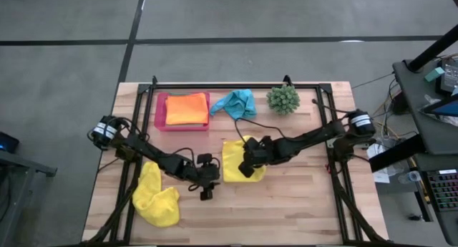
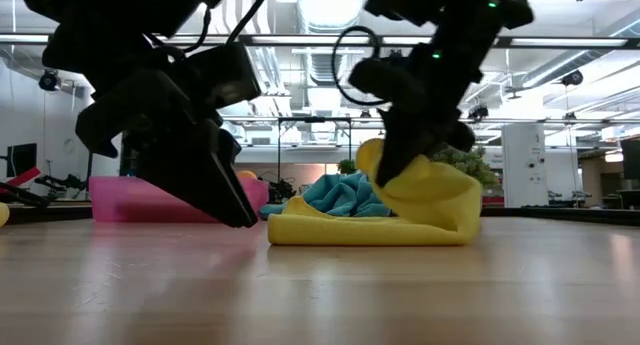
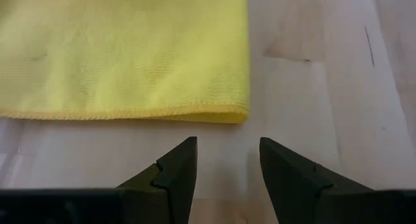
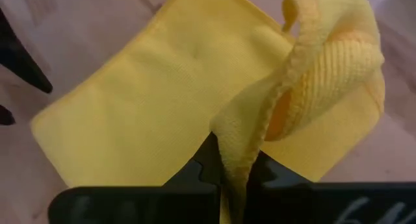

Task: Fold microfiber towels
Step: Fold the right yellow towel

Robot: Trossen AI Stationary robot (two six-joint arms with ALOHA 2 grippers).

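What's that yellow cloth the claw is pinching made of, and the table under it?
Yellow towel: looks like soft matte microfiber, with a fine woven grain and a stitched hem. Table: apparently light wood with a smooth finish, showing plank seams and grain.

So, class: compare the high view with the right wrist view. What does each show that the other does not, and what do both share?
Only the high view shows the pink tray holding the orange towel, the turquoise towel, the plant ball and the crumpled yellow towel.

Only the right wrist view shows the right gripper shut on a lifted edge of cloth.

Both show the half-folded yellow towel.
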